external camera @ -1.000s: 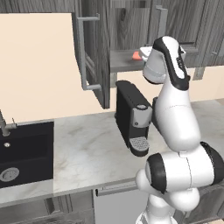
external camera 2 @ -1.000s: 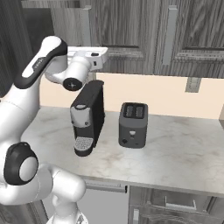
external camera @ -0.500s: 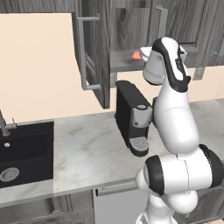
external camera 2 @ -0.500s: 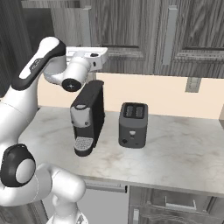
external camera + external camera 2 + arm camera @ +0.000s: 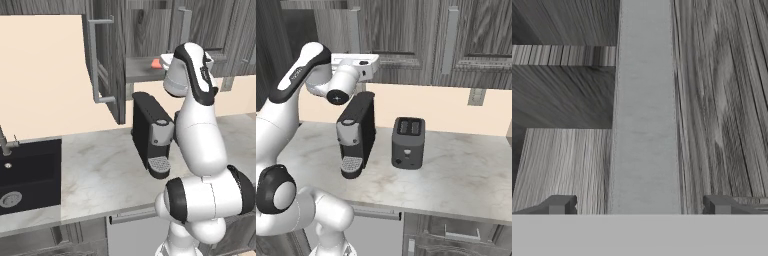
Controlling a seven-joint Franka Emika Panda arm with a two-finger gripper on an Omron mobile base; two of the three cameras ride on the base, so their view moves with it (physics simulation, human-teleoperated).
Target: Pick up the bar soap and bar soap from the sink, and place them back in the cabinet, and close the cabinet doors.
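Salmon-orange bar soap point(image 5: 156, 63) lies on the grey inner shelf of the cabinet point(image 5: 137, 70), just beside the robot's wrist; whether a second bar lies there cannot be told; the sink point(image 5: 27, 172) sits well apart at lower left. The gripper point(image 5: 639, 205) stands spread, its fingertips point(image 5: 559, 204) either side of a grey bar, nothing pinched, apparently so the hand can work on the cabinet doors point(image 5: 107, 55); the left door hangs wide open, so closing seems the step remaining. A coffee machine point(image 5: 356, 132) and toaster point(image 5: 408, 142) stand below on the counter point(image 5: 466, 170).
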